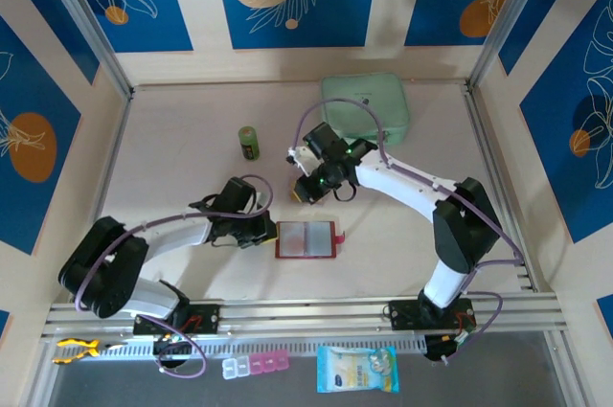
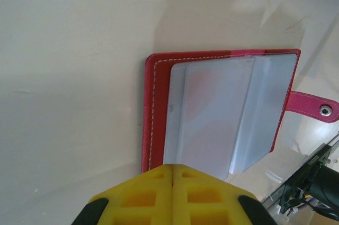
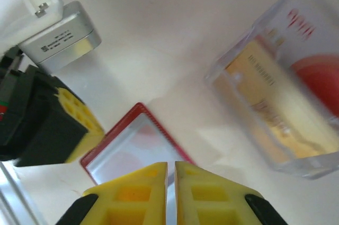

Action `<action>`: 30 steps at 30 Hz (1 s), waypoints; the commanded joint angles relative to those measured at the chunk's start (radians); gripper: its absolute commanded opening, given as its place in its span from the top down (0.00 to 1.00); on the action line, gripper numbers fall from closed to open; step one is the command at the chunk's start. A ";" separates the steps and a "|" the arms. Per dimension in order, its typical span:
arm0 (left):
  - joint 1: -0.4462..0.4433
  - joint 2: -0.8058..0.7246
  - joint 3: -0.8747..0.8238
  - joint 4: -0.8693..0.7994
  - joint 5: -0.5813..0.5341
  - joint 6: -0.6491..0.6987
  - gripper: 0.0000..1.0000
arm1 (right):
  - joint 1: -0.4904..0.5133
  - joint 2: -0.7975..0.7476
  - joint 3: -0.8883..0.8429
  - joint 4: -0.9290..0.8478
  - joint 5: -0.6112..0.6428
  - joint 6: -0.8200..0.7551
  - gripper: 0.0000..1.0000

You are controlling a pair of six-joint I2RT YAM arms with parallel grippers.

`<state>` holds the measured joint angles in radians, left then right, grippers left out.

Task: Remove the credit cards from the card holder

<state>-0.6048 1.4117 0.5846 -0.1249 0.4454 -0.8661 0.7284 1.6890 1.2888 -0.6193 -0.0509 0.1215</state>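
Toward the near edge of the table point(image 1: 192, 168), left of its middle, the left gripper point(image 1: 257, 231) is seen with its yellow fingers point(image 2: 153, 198) pressed fully together, nothing visibly caught between them. Further back, a small green cylinder point(image 1: 249, 142) is stood upright, well apart from that gripper. Just beside the left gripper, the card holder point(image 1: 306, 239) is laid open and flat near the middle of the near edge. Its clear inner pockets point(image 2: 222, 114) are turned upward and its red tab point(image 2: 312, 107) is stretched out past its right side. In the left wrist view, the closed fingertips are placed at the holder's near border; whether it is touched cannot be told. Behind the holder, the right gripper point(image 1: 308, 192) is held with its fingers point(image 3: 132, 193) drawn almost together, only a slit being left; nothing is pinched there. In the right wrist view, the credit cards point(image 3: 270, 98), tan and white with red, are seen through a clear plastic rectangle point(image 3: 254, 39) apart from the holder. At the far edge, right of the middle, a mint green case point(image 1: 365, 108) is laid flat
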 commanded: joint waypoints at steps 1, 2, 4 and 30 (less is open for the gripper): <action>-0.018 0.020 0.026 0.029 0.022 -0.009 0.97 | 0.018 -0.046 -0.062 0.097 -0.048 0.229 0.88; -0.022 0.027 0.026 0.029 0.021 -0.008 0.99 | 0.022 -0.052 -0.081 0.105 -0.042 0.271 0.88; -0.025 0.037 0.028 0.023 0.019 -0.005 1.00 | 0.022 -0.062 -0.113 0.112 -0.028 0.355 0.88; -0.030 0.082 -0.015 0.008 -0.025 0.001 1.00 | 0.110 0.043 -0.259 0.225 -0.128 0.696 0.63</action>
<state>-0.6270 1.4834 0.5869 -0.1108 0.4362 -0.8623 0.8322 1.7103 1.0260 -0.4030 -0.1471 0.7887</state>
